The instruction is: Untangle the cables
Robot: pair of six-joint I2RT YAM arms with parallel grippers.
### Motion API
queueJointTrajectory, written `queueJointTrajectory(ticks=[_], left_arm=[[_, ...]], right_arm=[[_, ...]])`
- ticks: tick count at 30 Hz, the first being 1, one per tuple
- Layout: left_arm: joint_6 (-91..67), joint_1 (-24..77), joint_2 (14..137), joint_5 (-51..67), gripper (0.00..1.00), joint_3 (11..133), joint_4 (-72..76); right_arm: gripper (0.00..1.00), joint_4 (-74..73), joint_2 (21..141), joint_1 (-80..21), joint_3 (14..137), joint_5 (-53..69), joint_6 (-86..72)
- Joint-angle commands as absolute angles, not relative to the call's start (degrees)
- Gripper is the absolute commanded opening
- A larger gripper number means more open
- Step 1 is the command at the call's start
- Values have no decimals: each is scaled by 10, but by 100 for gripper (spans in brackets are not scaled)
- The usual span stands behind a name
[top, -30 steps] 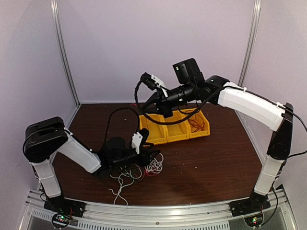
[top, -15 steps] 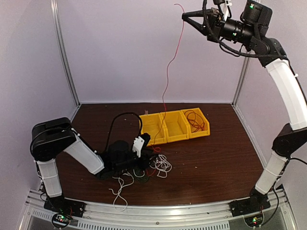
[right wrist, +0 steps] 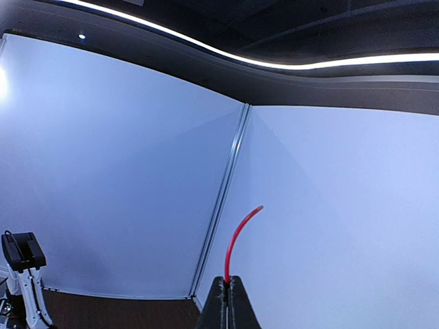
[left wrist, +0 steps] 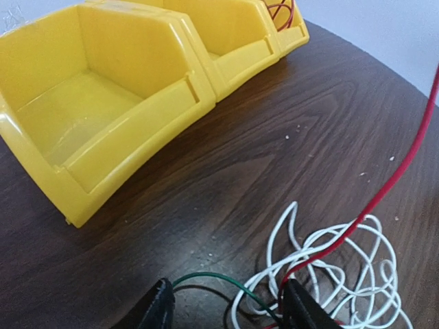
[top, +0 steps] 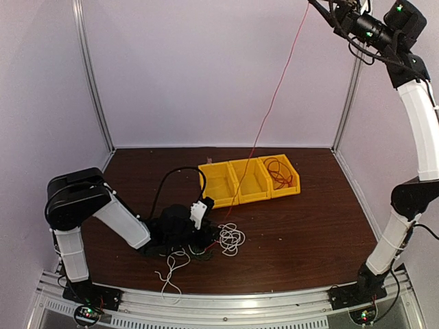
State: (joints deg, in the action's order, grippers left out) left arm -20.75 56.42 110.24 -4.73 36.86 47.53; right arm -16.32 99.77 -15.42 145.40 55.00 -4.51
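So: red wire drawn high, tangle held low

I have the right gripper (right wrist: 228, 291) far above the dark wooden table (top: 322, 226), its jaws closed on the end of the thin red wire (top: 274, 103). That makes the strand run almost straight down to the small tangle of white, green and red wires (top: 231, 238), which lies just in front of the row of yellow plastic bins (top: 257, 192). My left gripper (left wrist: 230, 312) sits low over that knot, fingers (left wrist: 159, 310) apart and straddling the strands, I judge to anchor the heap while the red slides free
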Motion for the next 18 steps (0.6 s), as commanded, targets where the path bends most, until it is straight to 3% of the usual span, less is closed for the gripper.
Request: queueJointTrajectory(ticks=[1,12,18], left_arm=[[-217,565,1084,-88,59,384,390],[-213,565,1050,-97,62,366,351],[-205,565,1011,-90,68,329,360]], right_arm=[[0,-65,1004,-101,1487,543,-108],[0,-52,1012,2,1552,536,-111],[0,-14,1010,80,1589,533,-146]])
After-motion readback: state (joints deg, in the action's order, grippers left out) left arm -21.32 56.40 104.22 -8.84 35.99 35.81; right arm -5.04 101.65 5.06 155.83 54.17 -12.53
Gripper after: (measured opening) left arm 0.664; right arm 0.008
